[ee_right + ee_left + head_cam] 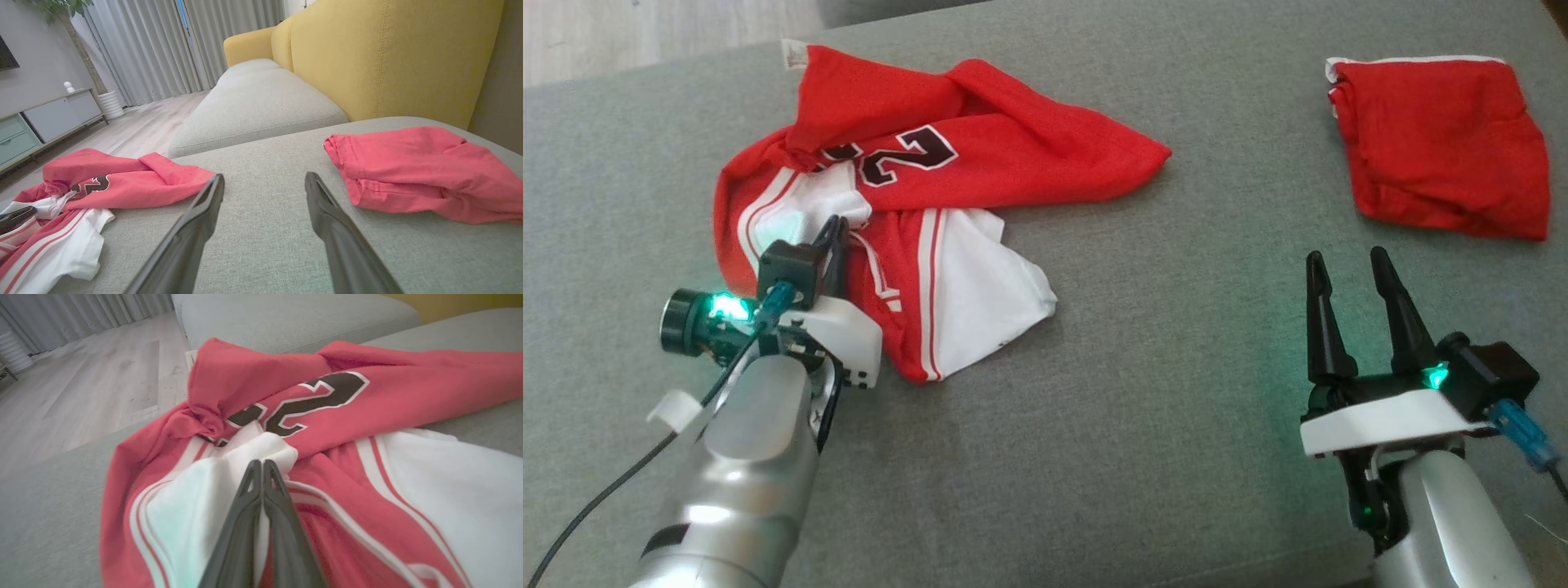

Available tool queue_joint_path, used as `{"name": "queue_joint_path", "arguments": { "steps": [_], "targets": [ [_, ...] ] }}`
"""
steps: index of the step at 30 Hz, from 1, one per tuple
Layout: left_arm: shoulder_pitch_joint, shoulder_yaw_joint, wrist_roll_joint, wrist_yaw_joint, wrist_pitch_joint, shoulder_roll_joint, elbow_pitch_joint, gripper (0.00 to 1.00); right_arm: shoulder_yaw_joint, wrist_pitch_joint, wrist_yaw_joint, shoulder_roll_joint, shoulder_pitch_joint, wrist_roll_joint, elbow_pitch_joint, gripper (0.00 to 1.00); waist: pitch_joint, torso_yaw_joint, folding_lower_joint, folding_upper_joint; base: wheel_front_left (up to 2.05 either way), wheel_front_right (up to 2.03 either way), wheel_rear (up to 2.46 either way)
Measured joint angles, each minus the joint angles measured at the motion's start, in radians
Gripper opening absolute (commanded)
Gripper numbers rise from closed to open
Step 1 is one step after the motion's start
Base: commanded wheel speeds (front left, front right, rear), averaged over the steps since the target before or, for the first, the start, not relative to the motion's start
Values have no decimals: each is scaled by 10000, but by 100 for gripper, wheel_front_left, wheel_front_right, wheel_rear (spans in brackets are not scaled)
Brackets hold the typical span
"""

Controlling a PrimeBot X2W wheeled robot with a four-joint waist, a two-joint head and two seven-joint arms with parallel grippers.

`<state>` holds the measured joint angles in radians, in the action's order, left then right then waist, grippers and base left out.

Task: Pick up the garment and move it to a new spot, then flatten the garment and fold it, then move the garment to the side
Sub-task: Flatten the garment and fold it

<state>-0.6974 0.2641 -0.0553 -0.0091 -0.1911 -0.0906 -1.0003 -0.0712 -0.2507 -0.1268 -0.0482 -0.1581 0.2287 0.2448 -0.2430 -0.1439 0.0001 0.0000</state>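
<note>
Landmark: the folded red cloth (1445,147), lying on the grey sofa cushion (1143,367).
Jersey: the red and white jersey (947,171) lies crumpled on the same cushion, well apart from the folded red cloth, on the robot's left of it. It is bunched and doubled over itself, with its dark number partly hidden in a fold.
Left end effector: the left end effector (833,233) is on the part of the jersey farthest from the folded red cloth. Its two fingers are pressed together, tips on a raised white fold. In the left wrist view a sliver of white fabric shows between them, so it appears to have the jersey pinched.
Right end effector: the right end effector (1346,255) hangs over bare cushion near the folded red cloth, on the robot's side of it. Its fingers are spread wide and it holds nothing.
Step in hand: most likely the first one, picking the jersey up. The grasp looks made, but the cloth has not left the cushion.
Next move: it calls for a lift high enough to free the trailing layers, then a carry to bare cushion short of the folded red cloth.
Risk: the pinch may have only one thin layer, which could slip out.
</note>
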Motion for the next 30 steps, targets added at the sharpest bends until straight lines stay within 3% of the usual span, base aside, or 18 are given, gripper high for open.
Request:
{"name": "queue_joint_path", "arguments": {
  "steps": [8, 20, 26, 30],
  "targets": [
    [-191, -458, -633, -192, -453, -314, 539, 0, 10, -2, 0, 0, 9, -13, 0, 100, 213, 323, -1, 0, 0, 0, 0],
    [-1916, -1473, -1104, -453, -161, -2801, 1776, 0, -345, 0, 0, 0, -81, -6, -77, 100, -180, 312, -1, 0, 0, 0, 0],
    [-3783, -1662, -909, -414, 8, -3764, 1599, 0, -761, -2, 0, -2, -703, 4, -194, 100, -698, -24, 0, 0, 0, 0, 0],
    [-4712, -1708, -744, -155, -81, -4169, 1289, 0, -941, -2, 0, 0, -976, 105, -244, 100, -1007, -237, 1, 0, 0, 0, 0]
  ]
}}
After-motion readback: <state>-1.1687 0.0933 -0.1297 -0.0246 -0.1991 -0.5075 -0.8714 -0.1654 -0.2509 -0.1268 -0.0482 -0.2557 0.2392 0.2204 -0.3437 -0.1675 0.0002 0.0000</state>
